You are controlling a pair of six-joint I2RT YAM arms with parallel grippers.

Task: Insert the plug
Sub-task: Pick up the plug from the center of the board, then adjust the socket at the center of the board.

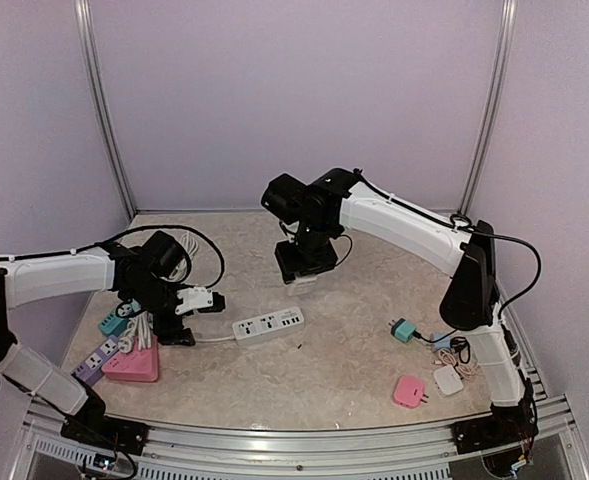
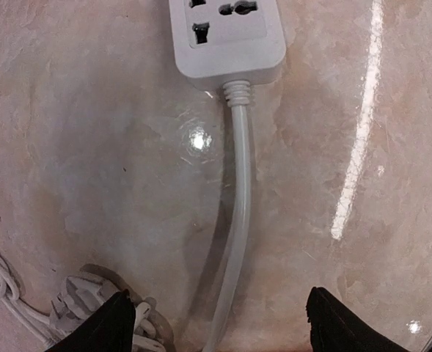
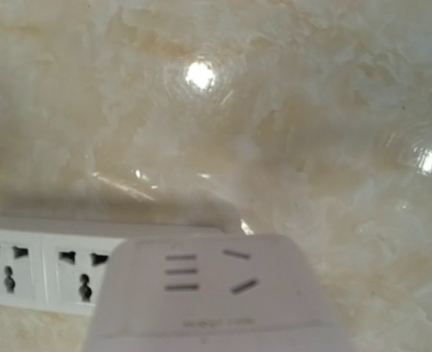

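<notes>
1. Over the middle of the beige marbled counter [image 1: 364, 300], my right claw [image 1: 304, 268] points down and pinches the white block-shaped plug [image 3: 216, 293]. Its own fingers are out of sight in the wrist view, where the plug fills the bottom edge with a slotted face towards the lens.
2. That plug is held clear of the white plastic power strip [image 1: 267, 325], which lies flat nearer the front of the counter. The two are apart, not touching.
3. From the right wrist I see two of the strip's sockets at lower left, partly hidden behind the plug.
4. My left claw [image 2: 214, 326] is spread wide, its black fingertips [image 2: 105, 326] standing either side of the strip's thick white cord [image 2: 236, 205] without touching it.
5. A tangle of thin white cable [image 2: 76, 301] lies just beside the left-hand fingertip.
6. By the left edge I see a pink triangular socket block [image 1: 132, 362] and a purple power strip [image 1: 94, 362].
7. Near the right arm's base lie a small teal plug [image 1: 404, 330], a pink square adapter [image 1: 409, 390] and a white square adapter [image 1: 447, 380].
</notes>
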